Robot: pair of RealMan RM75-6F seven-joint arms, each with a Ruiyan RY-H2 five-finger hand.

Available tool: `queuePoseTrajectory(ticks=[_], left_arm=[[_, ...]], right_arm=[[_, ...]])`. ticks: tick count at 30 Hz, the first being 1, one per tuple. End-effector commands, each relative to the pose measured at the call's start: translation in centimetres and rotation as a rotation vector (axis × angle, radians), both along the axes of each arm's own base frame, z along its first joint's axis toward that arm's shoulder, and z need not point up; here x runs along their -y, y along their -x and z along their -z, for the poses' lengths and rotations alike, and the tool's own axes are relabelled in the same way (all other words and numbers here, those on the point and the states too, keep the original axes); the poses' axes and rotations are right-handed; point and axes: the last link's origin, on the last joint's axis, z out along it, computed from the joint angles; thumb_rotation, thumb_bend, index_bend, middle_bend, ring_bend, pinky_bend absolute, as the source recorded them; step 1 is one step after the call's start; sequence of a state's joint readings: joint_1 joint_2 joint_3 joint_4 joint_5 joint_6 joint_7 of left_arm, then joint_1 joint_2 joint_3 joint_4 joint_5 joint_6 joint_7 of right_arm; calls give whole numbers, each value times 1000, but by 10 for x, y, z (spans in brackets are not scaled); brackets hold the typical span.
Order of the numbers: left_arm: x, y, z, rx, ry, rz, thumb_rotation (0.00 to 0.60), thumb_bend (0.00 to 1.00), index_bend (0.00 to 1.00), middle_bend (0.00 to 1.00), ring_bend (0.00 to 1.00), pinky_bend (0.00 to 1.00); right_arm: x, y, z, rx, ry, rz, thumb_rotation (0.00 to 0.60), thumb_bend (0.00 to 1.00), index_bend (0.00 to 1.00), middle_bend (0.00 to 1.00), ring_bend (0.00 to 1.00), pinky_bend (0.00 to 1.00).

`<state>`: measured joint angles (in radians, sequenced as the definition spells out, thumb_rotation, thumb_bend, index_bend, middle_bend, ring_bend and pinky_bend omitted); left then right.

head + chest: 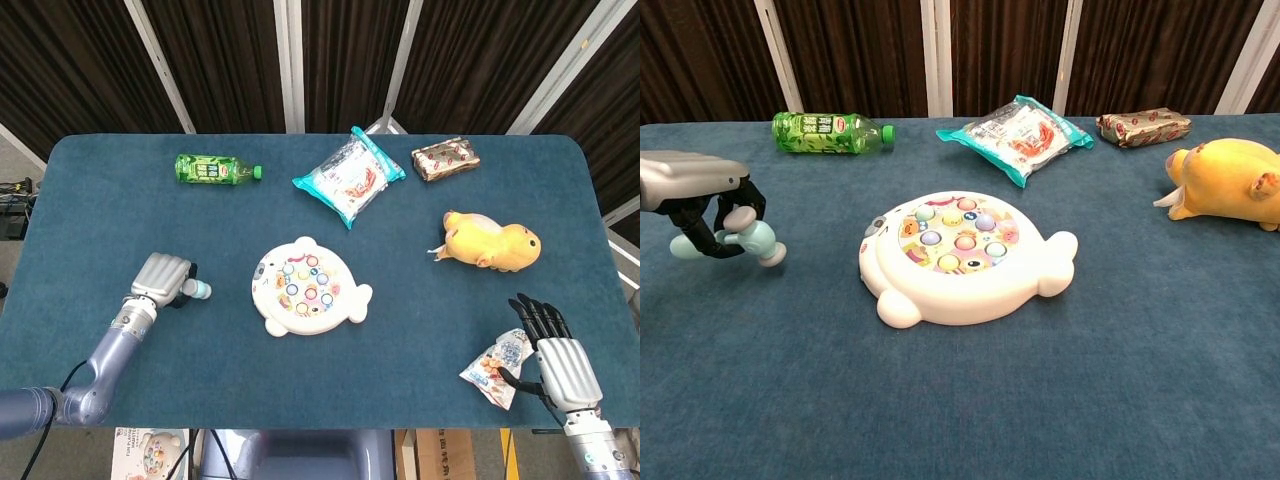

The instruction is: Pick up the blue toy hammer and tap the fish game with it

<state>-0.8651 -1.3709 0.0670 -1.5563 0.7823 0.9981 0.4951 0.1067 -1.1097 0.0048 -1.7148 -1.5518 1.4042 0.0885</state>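
Observation:
The white fish game (308, 297) (958, 256), round with coloured round buttons in its top, lies mid-table. My left hand (162, 279) (690, 192) hovers well to its left and holds the pale blue toy hammer (196, 290) (750, 238), whose head points toward the game. A clear gap separates hammer and game. My right hand (560, 362) hovers at the near right edge with fingers spread, beside a small snack packet (494, 365); it holds nothing.
A green bottle (214, 169) (828, 132) lies at the back left. A teal snack bag (349, 177) (1015, 126) and a brown wrapped bar (446, 158) (1143, 126) lie at the back. A yellow plush toy (490, 241) (1228, 183) sits at the right.

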Motion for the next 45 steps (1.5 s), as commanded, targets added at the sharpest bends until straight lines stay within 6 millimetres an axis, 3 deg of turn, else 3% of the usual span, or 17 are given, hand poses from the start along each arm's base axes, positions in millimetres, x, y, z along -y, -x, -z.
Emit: queuePoseTrajectory(ticks=[1,24,34,45], left_arm=[[1,2,2,0,5,-5,600,714,652,534,487,620],[2,8,6,-3,20,-18,600,710,617,517,479,618],[4,16,6,-33,22,-37,600,517,519,430,399,545],[5,21,0,-30,-11,-50,600,399,425,368,362,511]], right_arm=[[0,0,0,0,0,1,600,217,0,0,0,0],[0,0,0,-3,-2,2,600,217,0,0,0,0],[0,-1,0,-3,-2,-2,600,217,0,0,0,0],[-1,-1,0,-5,-1,-4,600,217,0,0,0,0]])
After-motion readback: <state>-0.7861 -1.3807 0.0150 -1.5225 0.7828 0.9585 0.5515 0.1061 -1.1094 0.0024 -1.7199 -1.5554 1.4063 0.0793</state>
